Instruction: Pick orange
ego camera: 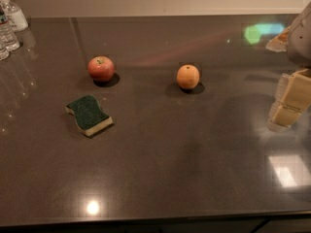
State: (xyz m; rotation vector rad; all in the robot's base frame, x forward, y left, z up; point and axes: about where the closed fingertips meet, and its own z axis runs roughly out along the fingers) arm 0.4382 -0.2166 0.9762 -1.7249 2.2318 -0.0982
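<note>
The hand (287,103) hangs over the table (170,154), well apart from the orange (187,76).

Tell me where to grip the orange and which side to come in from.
Grip the orange across its widest middle; it is round, so a higher hold would likely slip. The apple and sponge lie well off toward the picture's left. The gripper hangs at the picture's right edge, so coming from that side looks unobstructed.
</note>
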